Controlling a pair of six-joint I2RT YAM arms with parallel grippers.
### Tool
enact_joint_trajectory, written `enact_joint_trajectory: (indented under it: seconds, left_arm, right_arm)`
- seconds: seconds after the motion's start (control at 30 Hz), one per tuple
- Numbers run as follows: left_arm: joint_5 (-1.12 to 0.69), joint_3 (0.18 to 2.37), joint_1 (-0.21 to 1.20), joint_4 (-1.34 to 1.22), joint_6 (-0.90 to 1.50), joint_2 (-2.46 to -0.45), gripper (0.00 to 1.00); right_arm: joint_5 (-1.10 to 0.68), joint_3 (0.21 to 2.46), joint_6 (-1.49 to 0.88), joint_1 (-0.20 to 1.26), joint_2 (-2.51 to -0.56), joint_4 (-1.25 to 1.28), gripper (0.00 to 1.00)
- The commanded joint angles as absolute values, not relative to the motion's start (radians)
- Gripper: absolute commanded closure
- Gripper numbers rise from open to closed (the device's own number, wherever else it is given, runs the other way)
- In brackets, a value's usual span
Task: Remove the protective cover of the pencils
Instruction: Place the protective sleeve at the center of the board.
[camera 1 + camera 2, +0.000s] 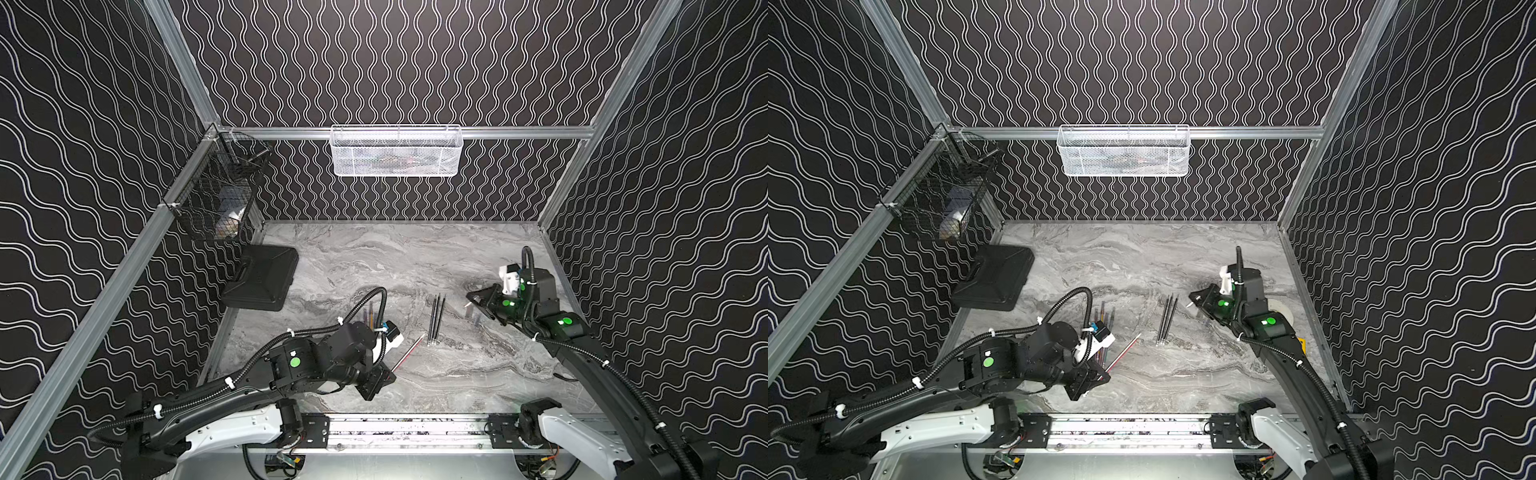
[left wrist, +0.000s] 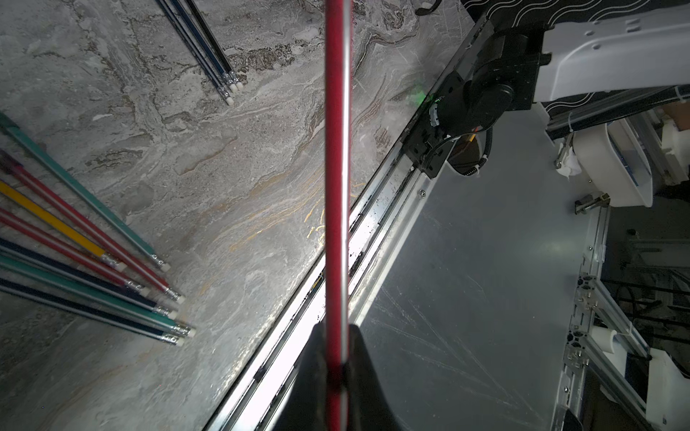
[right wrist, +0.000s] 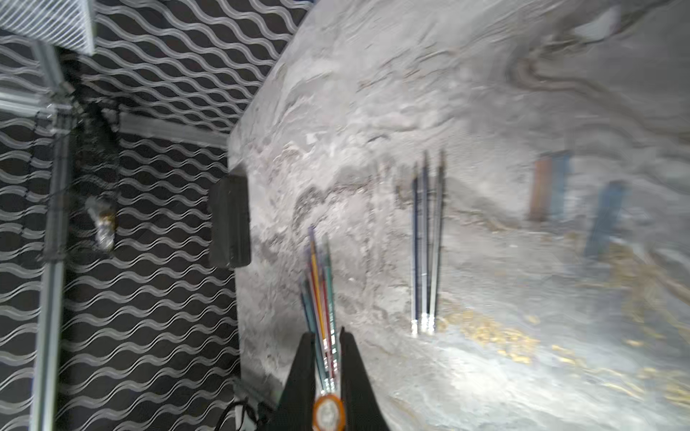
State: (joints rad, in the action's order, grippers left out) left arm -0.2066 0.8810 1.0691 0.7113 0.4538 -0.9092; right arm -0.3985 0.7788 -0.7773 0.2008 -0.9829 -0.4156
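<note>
While clamped fully shut, grips the red pencil (image 2: 336, 149) in the left tool (image 2: 337, 332), most of the shaft jutting free above the tabletop (image 1: 415, 257) just beside the black pencils (image 1: 434, 320). Pinches a small orange-rimmed round piece (image 3: 328, 410), likely a pulled-off cover, in the closed right tool (image 3: 325, 334) on the black pencils' far side. Has the coloured pencils (image 2: 56, 221) lying flat, well apart from the black pencils. Likely hazards: thin shaft pivoting or slipping in so narrow a hold; tiny piece dropping; black pencils knocked askew.

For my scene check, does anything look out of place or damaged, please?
Yellowish veins streak the marble tabletop near its front edge, but they are its pattern, not damage. The resting pencils lie in neat groups.
</note>
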Motion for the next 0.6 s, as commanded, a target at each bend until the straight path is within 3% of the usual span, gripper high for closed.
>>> enact_joint_trajectory:
  seconds: [0.0,0.57]
  left_arm:
    - [-0.221,0.882,1.069,0.699,0.442,-0.910,1.00]
    - [-0.229,0.883,1.069,0.698,0.437,-0.936,1.00]
  right_arm:
    - [-0.403,0.754,-0.680,0.131,-1.006,-0.522,1.00]
    - [-0.233,0.709,-0.554,0.005,-1.275,-0.499,1.00]
